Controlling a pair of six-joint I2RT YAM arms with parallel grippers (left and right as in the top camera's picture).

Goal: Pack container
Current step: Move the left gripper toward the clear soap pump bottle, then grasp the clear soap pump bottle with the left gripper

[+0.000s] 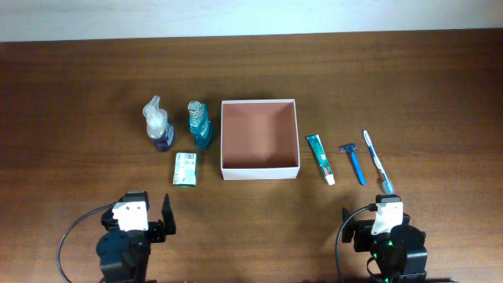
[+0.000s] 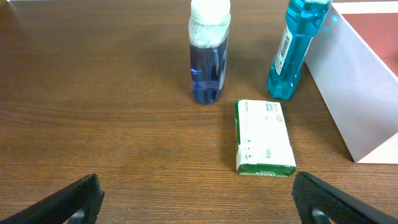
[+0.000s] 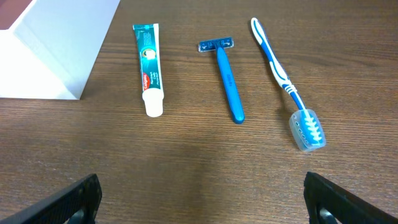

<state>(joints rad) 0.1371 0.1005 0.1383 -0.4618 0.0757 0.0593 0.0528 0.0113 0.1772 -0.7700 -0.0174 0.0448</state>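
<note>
**Nothing is packed yet, and both grippers are open and empty**

**Overhead view.** The container [image 1: 259,134] sits on the table [image 1: 78,94], ahead of both grippers and between them. It is empty, and only its pinkish-brown floor shows. The left gripper [image 1: 137,212] and the right gripper [image 1: 379,216] are at the near edge and hold nothing. They look tiny here, so I cannot be sure from this view how wide they are.

Just ahead of the left gripper lies a green-and-white packet [image 1: 186,169]. Farther ahead stand a pump bottle [image 1: 159,126] and a blue mouthwash bottle [image 1: 199,124]. Ahead of the right gripper lie a toothpaste [image 1: 321,157], a razor [image 1: 354,161] and a toothbrush [image 1: 376,161], side by side.

**Left wrist view.** The two dark fingers [image 2: 74,200] sit in the bottom corners, far apart, with bare wood between them. This gripper is wide open and empty. The packet lies flat ahead, a little to the right. The two bottles stand upright behind it. The container's white wall is ahead on the far right.

**Right wrist view.** These fingers [image 3: 71,200] are also far apart, with nothing between them. The razor is almost straight ahead and the toothpaste is ahead to the left. The toothbrush is ahead to the right, with its bristle end nearest the gripper. The container's white wall is at the far left.

**The step.** I think this is the very start, when the first thing gets picked. One gripper likely needs to reach forward, come down over something close such as the packet, and squeeze its long sides. Then it would lift the thing and carry it sideways over the container. The flat things will probably need the fingers very low to the table.
</note>
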